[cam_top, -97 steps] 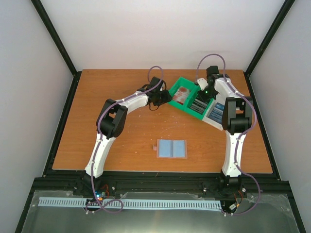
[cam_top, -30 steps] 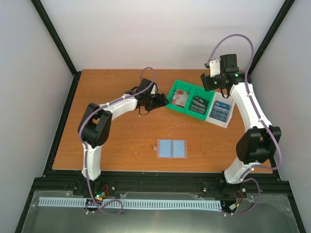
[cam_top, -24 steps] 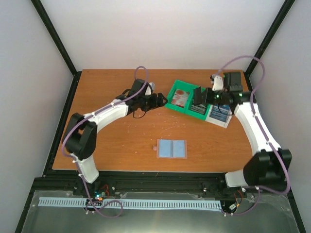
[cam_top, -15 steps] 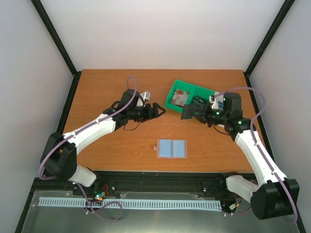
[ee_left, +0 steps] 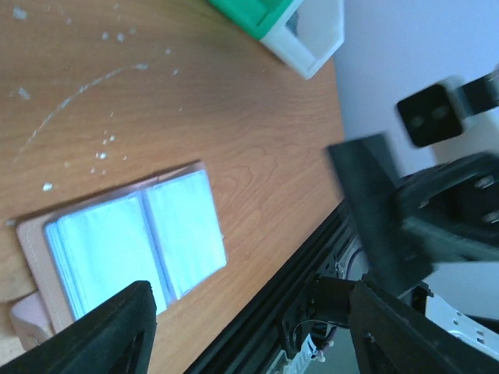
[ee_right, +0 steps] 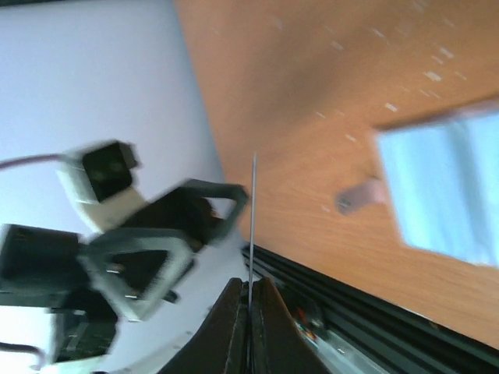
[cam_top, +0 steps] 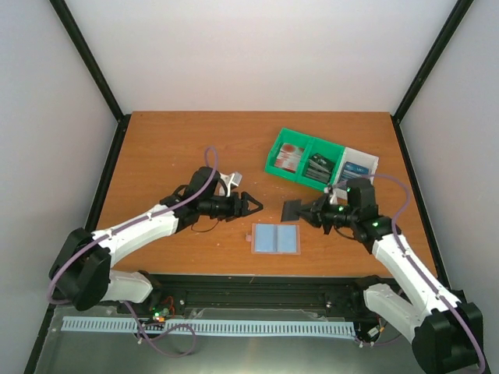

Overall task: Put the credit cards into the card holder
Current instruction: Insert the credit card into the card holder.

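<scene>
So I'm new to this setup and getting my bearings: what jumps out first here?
At centre, the right claw pinches a dark card, facing the open left claw. Nearer the front edge the wallet lies open, blue inside up; a green tray sits far right.

The card holder [cam_top: 276, 238] lies open and flat at 6 o'clock on the bench [cam_top: 179, 156], its pale blue pockets facing up inside a tan-pink rim. My right tool [cam_top: 306, 212] pinches one dark card [cam_top: 292, 210] by its edge, above the bench, at 1 o'clock from the holder. At 1 o'clock on the bench sit a red-and-white stack [cam_top: 289, 157], a dark stack [cam_top: 317, 167] and a blue stack [cam_top: 355, 170].
</scene>
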Robot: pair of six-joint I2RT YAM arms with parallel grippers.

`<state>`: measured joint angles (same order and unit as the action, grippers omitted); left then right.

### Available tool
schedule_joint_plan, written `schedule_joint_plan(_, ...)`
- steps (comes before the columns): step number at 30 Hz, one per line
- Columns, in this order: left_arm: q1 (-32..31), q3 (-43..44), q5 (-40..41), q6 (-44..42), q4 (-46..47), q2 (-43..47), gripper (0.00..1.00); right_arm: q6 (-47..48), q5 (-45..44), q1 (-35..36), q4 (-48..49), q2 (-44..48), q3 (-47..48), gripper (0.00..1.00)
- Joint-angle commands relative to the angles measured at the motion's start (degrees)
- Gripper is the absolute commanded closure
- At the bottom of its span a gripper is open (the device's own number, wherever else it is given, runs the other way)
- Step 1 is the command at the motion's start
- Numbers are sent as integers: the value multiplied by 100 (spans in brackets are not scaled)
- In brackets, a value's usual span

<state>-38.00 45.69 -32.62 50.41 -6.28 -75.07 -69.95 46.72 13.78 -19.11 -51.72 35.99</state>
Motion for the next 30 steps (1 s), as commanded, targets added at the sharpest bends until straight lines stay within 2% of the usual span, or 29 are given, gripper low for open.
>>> schedule_joint_plan(1,-109,-238,-133,7,408,-170,33,135,-148,384,491,-114,-816,97)
schedule_joint_plan(7,-188,-488,62,-160,456,-767,46,1650,-709,862,881,-229,-1164,97)
schedule_joint_plan(14,-355,-322,538,-202,161,-1381,58,2520,-987,1036,1425,-674,-1318,97)
schedule_joint_plan(21,-360,-454,635,-130,30,-1570,63,2495,-1161,1196,2333,-1388,-1614,97)
schedule_joint_plan(27,-375,-395,717,-161,-166,-1724,64,2346,-1536,1407,2754,-1559,-1820,97)
schedule_joint_plan(30,-387,-437,724,-157,-224,-1784,68,2274,-1691,1450,2938,-1587,-1952,97)
